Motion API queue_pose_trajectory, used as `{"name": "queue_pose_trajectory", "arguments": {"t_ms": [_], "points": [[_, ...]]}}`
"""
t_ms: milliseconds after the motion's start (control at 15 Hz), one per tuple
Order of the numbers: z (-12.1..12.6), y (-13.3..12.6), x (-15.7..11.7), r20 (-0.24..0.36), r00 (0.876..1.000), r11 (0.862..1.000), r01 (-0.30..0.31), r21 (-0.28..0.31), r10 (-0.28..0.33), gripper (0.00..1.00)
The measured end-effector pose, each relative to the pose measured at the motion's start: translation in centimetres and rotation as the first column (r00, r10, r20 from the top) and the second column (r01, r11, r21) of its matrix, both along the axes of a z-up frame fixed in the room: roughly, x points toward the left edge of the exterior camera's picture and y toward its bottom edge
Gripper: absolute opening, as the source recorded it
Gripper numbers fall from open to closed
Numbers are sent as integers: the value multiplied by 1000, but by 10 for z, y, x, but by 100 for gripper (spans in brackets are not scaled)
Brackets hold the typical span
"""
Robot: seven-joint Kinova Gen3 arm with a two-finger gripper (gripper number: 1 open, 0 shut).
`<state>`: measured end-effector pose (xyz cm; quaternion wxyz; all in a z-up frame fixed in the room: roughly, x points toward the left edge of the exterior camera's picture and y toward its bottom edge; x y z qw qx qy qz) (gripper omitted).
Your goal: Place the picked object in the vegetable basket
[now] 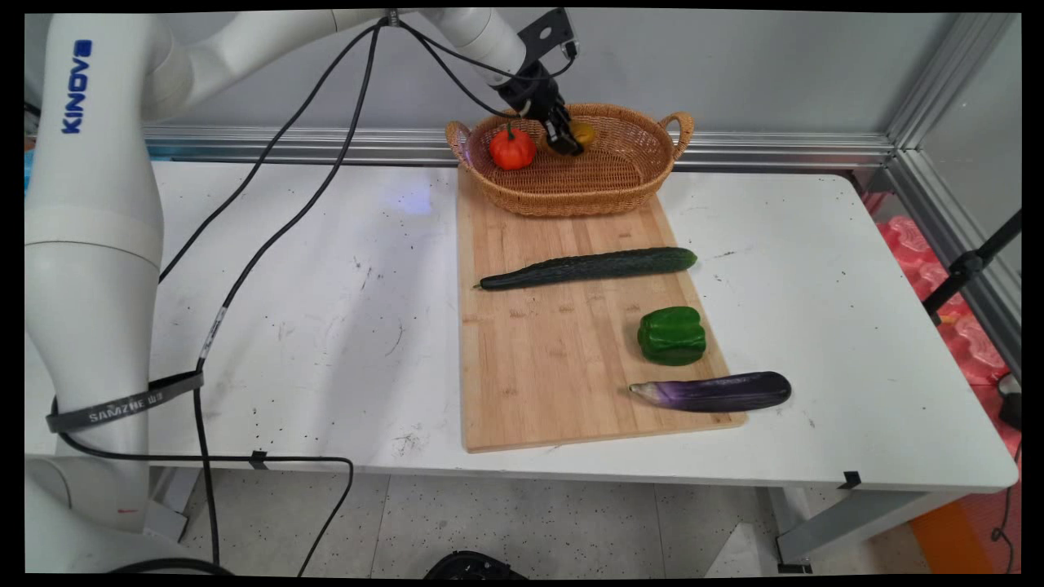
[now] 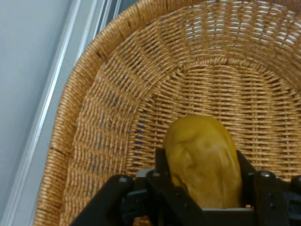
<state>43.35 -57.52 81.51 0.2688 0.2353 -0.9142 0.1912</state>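
Observation:
My gripper hangs inside the wicker basket at the far end of the wooden board, shut on a yellow vegetable. In the hand view the yellow vegetable sits between the two black fingers, held just above the woven basket floor. A small red pumpkin lies in the basket to the left of the gripper, apart from it.
On the wooden board lie a long dark cucumber, a green pepper and a purple eggplant at the board's near right corner. Black cables hang over the table's left half. An aluminium rail runs behind the basket.

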Motion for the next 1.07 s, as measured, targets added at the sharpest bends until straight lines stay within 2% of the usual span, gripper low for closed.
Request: {"name": "queue_pose_trajectory", "arguments": {"t_ms": [667,733,1067], "points": [[-14,-15,7,-10,1000,1000,-18,-21,18,0],[-15,-16,8,-12,1000,1000,-19,-21,19,100],[-19,-17,8,-19,1000,999,-25,-21,25,100]]}}
